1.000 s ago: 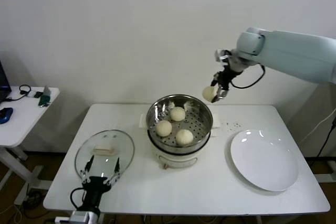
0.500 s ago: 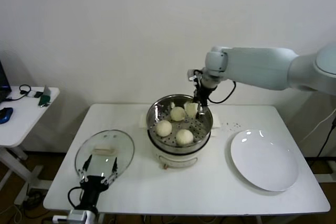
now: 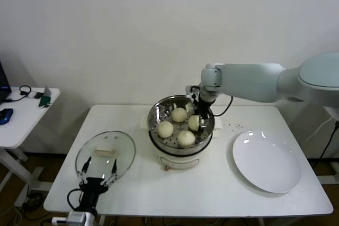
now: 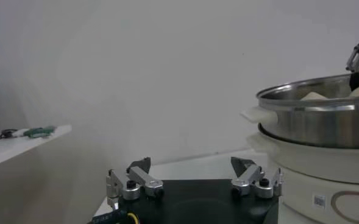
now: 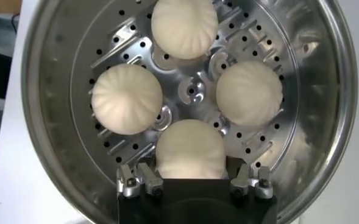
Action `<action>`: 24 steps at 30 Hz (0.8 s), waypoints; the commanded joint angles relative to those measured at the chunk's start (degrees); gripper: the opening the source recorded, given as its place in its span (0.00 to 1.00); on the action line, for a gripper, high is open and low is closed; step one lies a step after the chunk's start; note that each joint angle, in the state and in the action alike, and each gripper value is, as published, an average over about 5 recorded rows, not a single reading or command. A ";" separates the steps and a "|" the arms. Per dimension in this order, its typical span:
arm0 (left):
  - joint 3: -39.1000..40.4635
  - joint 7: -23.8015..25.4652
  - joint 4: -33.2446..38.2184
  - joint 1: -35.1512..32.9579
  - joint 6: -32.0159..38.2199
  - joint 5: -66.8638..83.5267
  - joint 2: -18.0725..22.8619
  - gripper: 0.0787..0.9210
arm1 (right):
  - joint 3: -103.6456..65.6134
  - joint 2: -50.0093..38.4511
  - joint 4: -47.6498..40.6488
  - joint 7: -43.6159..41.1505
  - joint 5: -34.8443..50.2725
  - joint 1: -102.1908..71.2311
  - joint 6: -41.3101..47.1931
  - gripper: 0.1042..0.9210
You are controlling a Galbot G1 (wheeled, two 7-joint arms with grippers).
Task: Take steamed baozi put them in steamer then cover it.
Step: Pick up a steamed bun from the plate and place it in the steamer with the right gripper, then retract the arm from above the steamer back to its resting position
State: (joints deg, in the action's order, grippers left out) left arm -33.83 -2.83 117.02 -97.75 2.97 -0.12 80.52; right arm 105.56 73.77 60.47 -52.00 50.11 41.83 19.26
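The right gripper [image 3: 201,114] is down inside the steamer [image 3: 159,110], at the far right part of the steel basket, and its fingers [image 5: 132,180] stand apart on either side of the fourth baozi [image 5: 190,148], which sits on the perforated floor; I can't make out whether the pads touch the dough. All four steamed baozi [image 3: 179,114] are in the basket, spaced around its middle, pale and smooth with faint pleats on top. The steamer sits on its white pot base in the middle of the white table [image 3: 212,189]. The cover [image 3: 105,153], clear glass with a cream handle, lies flat on the table to the left of the steamer, well apart from it. The left gripper [image 3: 98,174] hovers at the near edge of that lid with its fingers spread wide, holding nothing. A white plate [image 3: 266,161] lies bare to the right of the steamer. On the pot base, in the left wrist view, there is a small label [image 4: 317,200], but I can't read it.
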 commanded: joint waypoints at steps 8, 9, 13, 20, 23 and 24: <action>-0.03 -0.06 0.26 0.03 -0.13 -0.19 0.03 0.88 | -1.97 -2.11 1.10 -2.93 -1.27 1.28 0.79 0.88; -0.05 -0.06 0.27 0.02 -0.12 -0.19 -0.01 0.88 | -2.10 -2.91 1.76 -3.39 -0.81 2.12 0.62 0.88; -0.08 -0.07 0.31 0.05 -0.11 -0.18 -0.31 0.88 | -2.49 -7.14 4.12 -4.22 1.24 5.73 -0.66 0.88; -0.17 -0.29 0.65 0.70 -0.31 -0.17 -0.66 0.88 | -5.54 -18.80 9.64 5.66 5.31 8.92 -6.53 0.88; -0.35 -0.41 0.72 1.03 -0.36 -0.49 -0.76 0.88 | -7.75 -24.96 13.91 13.08 5.16 8.21 -10.44 0.88; -0.44 -0.39 0.74 1.13 -0.34 -0.76 -0.78 0.88 | -8.66 -27.41 15.72 15.64 5.13 7.65 -11.55 0.88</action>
State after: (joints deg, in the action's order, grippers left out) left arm -34.15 -3.23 117.72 -96.85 2.66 -0.37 79.79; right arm 101.52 62.72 66.67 -50.99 52.62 47.34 15.81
